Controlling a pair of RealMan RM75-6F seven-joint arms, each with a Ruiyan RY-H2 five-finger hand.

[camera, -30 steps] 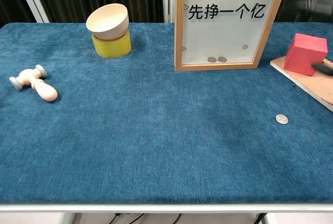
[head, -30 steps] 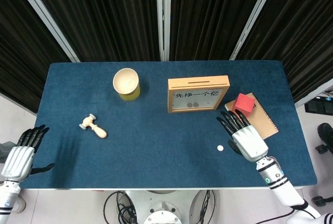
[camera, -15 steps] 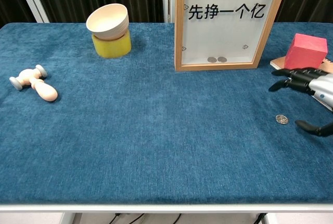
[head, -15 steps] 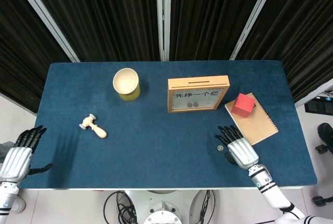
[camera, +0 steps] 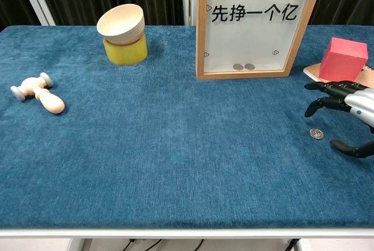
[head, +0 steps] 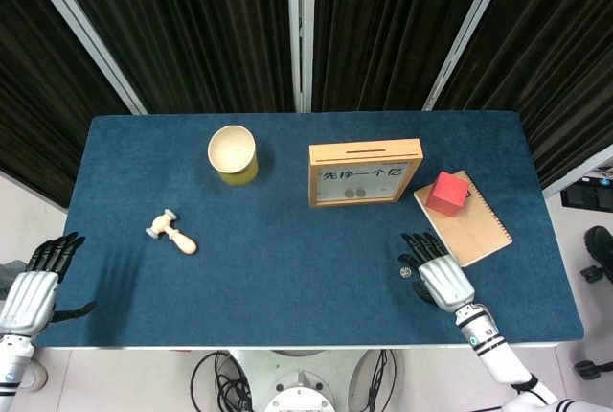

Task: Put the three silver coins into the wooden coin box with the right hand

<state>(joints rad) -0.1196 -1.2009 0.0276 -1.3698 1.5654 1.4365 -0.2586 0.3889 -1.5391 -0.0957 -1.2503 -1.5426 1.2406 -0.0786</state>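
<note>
The wooden coin box [head: 364,172] [camera: 252,24] stands upright at the table's middle back, with two silver coins behind its clear pane [camera: 243,66]. A third silver coin [camera: 316,133] [head: 405,272] lies flat on the blue cloth near the front right. My right hand [head: 439,276] [camera: 349,114] hovers just above and right of that coin, fingers spread, thumb below it, holding nothing. My left hand [head: 36,281] hangs off the table's left front corner, fingers apart and empty.
A red cube [head: 446,193] [camera: 342,59] sits on a brown notebook [head: 474,223] right of the box. A cream bowl on a yellow base [head: 233,154] [camera: 123,34] stands at the back left. A small wooden mallet [head: 171,232] [camera: 37,93] lies at the left.
My right hand has drawn back from the notebook toward the front edge and lowered beside the loose coin. In the last half second its fingers curled slightly downward. The left hand barely moved.
</note>
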